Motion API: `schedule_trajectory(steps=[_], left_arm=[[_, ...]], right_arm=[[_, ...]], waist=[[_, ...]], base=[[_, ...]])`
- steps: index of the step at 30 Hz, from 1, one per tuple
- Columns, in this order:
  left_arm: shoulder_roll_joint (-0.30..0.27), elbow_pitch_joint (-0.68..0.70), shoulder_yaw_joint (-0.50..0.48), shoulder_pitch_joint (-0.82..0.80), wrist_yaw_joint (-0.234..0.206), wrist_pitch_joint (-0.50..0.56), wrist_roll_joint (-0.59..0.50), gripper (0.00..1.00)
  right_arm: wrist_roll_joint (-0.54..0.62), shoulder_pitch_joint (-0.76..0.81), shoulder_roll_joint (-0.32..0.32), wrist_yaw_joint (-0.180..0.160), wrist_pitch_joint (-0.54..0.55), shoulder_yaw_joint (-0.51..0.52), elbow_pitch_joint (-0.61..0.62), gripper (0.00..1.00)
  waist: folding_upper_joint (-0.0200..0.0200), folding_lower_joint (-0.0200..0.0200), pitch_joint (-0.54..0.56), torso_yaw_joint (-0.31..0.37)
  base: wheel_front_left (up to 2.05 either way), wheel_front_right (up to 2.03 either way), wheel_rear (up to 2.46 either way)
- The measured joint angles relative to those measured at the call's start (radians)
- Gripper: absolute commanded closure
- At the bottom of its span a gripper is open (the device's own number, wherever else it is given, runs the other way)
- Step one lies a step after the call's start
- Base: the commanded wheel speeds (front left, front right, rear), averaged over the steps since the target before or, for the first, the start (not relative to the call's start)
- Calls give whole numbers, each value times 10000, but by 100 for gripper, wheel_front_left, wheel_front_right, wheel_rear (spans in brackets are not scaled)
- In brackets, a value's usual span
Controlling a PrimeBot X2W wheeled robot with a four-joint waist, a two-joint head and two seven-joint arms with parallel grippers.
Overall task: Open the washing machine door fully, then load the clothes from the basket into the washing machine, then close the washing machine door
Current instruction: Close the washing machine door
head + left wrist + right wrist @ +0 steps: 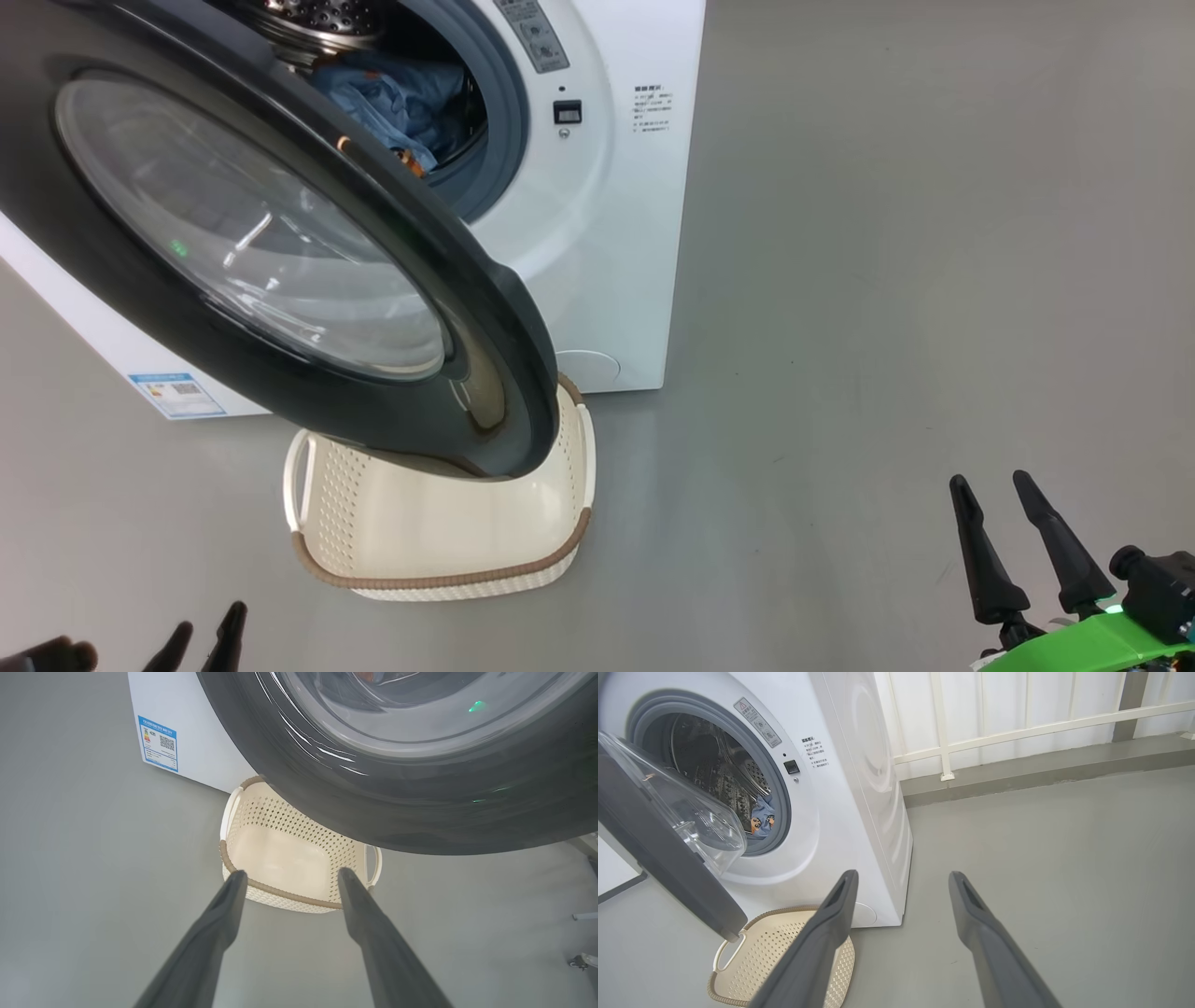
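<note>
So, looking down at the washing machine [607, 233] in the upper left of the head view, with the washing machine door [252, 233] swung out toward the camera and hanging over the far end of the basket [439, 551]. Can spot the clothes [401, 103], blue with a bit of orange, lying inside the drum [317, 14] near the top edge. Basket-wise, sitting on the grey floor [887, 280] at lower centre, just in front of the machine. Got the left gripper [210, 618] at bottom left and the right gripper [991, 480] at bottom right, both released, fingers spread wide apart
</note>
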State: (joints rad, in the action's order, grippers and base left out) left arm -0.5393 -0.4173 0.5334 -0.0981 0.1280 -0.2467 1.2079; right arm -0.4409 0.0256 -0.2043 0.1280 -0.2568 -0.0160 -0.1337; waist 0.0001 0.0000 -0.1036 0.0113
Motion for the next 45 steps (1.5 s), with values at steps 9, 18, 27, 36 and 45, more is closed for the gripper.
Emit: schedule_trajectory(steps=[9, 18, 27, 36, 45], left_arm=[[1187, 104, -2284, -55, 2, -15, -3060, 0], [2589, 1310, -4497, 809, 8, -17, -5856, 0], [3486, 1789, -5097, 1389, 10, -46, -7108, 0], [3724, 1787, -5288, 1438, 10, -46, -7191, 0], [3735, 1797, -5367, 1430, 10, -46, -7191, 0]], right_arm=[[0, 5, -21, 0, 0, 196, 46, 0], [0, 205, -50, 0, 0, 245, 56, 0], [0, 208, -52, 0, 0, 230, 36, 0], [0, 210, -52, 0, 0, 167, 17, 0], [-19, 182, -54, 0, 0, -213, -75, 100]], waist=[[0, 0, 60, 29], [-1, 0, 211, 53], [0, 0, 276, 65], [0, 0, 304, 23], [-1, 0, 359, -35]], base=[[0, 0, 0], [0, 0, 0], [0, 0, 0], [0, 0, 0], [0, 0, 0]])
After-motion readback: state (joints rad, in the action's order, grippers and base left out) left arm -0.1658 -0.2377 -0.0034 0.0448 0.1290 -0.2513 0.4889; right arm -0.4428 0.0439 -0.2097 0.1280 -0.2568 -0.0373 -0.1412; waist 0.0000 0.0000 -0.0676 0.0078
